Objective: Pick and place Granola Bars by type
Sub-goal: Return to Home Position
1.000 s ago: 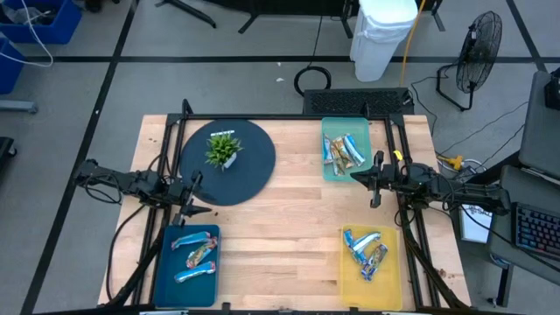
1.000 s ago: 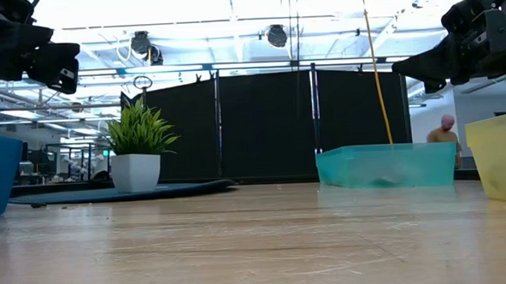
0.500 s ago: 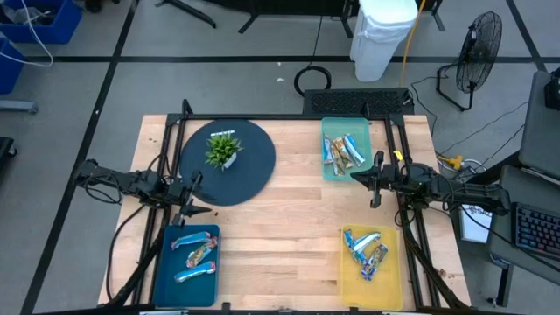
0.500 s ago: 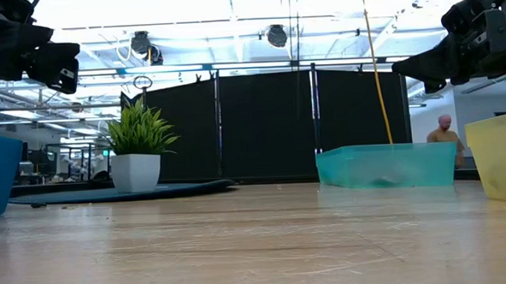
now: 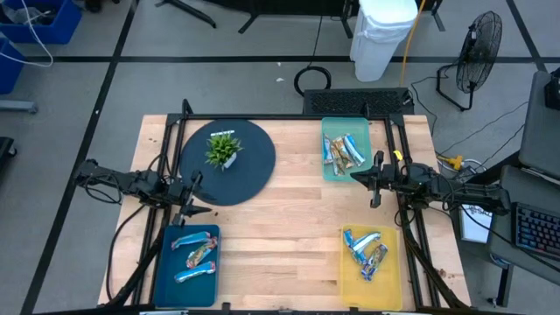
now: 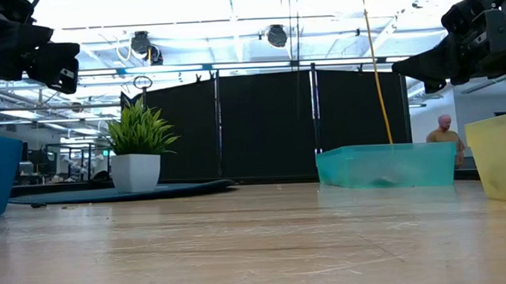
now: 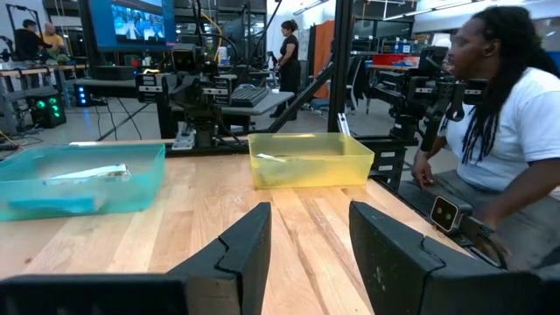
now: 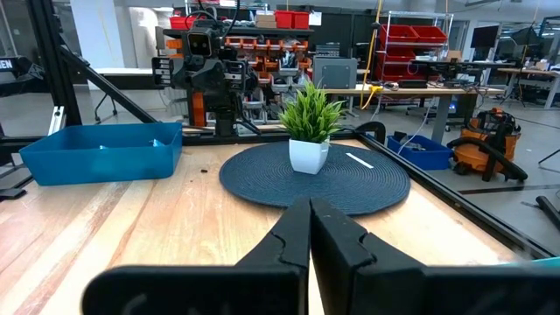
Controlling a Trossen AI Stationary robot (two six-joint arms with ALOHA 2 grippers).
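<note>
Both arms hang above the wooden table [image 5: 289, 219], and neither one is carrying anything. The left gripper [image 5: 199, 194] hovers over the edge of the dark round mat [image 5: 254, 171], on the side nearest the blue tray [image 5: 166, 284]. Its fingers [image 7: 245, 254] are partly open, and the left wrist view shows only bare wood between them. Across the table, the right gripper [image 5: 357, 178] is in the air at the edge of the teal tray [image 5: 360, 129], on the side that faces the yellow tray [image 5: 391, 289]. Its fingers [image 8: 293, 241] are pressed together on nothing. The granola bars [image 5: 343, 150] are all in trays. A small cluster lies side by side in the teal tray, a little heap overlaps in the yellow one, and three lie apart from one another in the blue one. No bar is loose on the wood. A potted plant [image 5: 223, 149] stands upright on the mat, well clear of both grippers. Past the table's edge, in the left wrist view, a person in a white shirt [image 7: 512, 122] sits just beyond the yellow tray, turned toward the table.
</note>
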